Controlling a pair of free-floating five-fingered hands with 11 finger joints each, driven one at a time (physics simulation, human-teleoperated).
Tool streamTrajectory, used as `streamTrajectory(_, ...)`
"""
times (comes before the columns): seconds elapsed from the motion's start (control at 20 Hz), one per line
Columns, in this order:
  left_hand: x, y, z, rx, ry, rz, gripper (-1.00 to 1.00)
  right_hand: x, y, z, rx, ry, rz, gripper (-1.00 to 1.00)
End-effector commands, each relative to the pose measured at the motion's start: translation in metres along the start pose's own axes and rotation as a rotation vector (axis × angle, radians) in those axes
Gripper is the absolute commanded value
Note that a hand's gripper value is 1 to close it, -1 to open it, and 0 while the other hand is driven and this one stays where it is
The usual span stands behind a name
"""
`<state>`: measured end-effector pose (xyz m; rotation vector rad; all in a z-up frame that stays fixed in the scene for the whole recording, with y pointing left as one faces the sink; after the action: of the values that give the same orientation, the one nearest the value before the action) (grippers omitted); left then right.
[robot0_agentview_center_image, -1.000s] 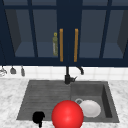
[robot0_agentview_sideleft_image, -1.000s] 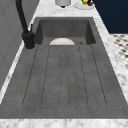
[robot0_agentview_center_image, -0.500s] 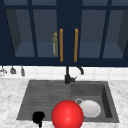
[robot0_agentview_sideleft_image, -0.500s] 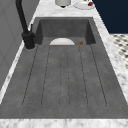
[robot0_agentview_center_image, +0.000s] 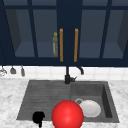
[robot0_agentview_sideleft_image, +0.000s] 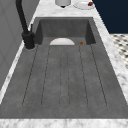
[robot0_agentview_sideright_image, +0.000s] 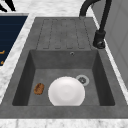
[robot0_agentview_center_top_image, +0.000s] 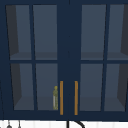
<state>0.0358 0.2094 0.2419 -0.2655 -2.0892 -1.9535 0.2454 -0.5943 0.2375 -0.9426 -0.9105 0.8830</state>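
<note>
Front view showed a dark blue wall cabinet (robot0_agentview_center_image: 67, 30) above the sink (robot0_agentview_center_image: 45, 97), its glass doors closed. The sink was grey, with a ribbed drainboard on its left half and a basin on its right.

A red ball (robot0_agentview_center_image: 67, 115) showed in front of the sink, near the middle, overlapping the near rim between drainboard and basin. It did not rest on the rim. A white plate (robot0_agentview_center_image: 90, 108) lay flat on the basin floor of the sink, just right of the ball. The black faucet (robot0_agentview_center_image: 67, 75) rose from the sink's back rim.

The left hand (robot0_agentview_center_image: 38, 116) floated at the sink's front left corner, just beside the ball and apart from it. It read as a dark blob, so I could not tell whether its fingers were spread or curled.

The main risk, as I judged it, was the sink's rim. A sideways sweep could have scraped the hand along the sink's rim.

A small brown lump (robot0_agentview_sideright_image: 38, 88) lay in the sink's basin, at the plate's front side.
</note>
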Motion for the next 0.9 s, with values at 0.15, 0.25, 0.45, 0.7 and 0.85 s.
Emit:
streamTrajectory(0.15,0.000,0.000,0.000,0.000,0.000,0.000,0.00,0.038,-0.006,0.014,-0.029,-0.048,0.025,1.00)
streamTrajectory(0.25,0.000,0.000,0.000,0.000,0.000,0.000,0.00,0.049,-0.005,0.017,-0.040,-0.045,0.022,1.00)
streamTrajectory(0.45,0.000,0.000,0.000,0.000,0.000,0.000,0.00,0.073,0.000,0.024,-0.047,-0.039,0.013,1.00)
streamTrajectory(0.7,0.000,0.000,0.000,0.000,0.000,0.000,0.00,0.104,0.011,0.036,-0.040,-0.029,0.016,1.00)
streamTrajectory(0.85,0.000,0.000,0.000,0.000,0.000,0.000,0.00,0.124,0.018,0.041,-0.042,-0.023,0.015,1.00)
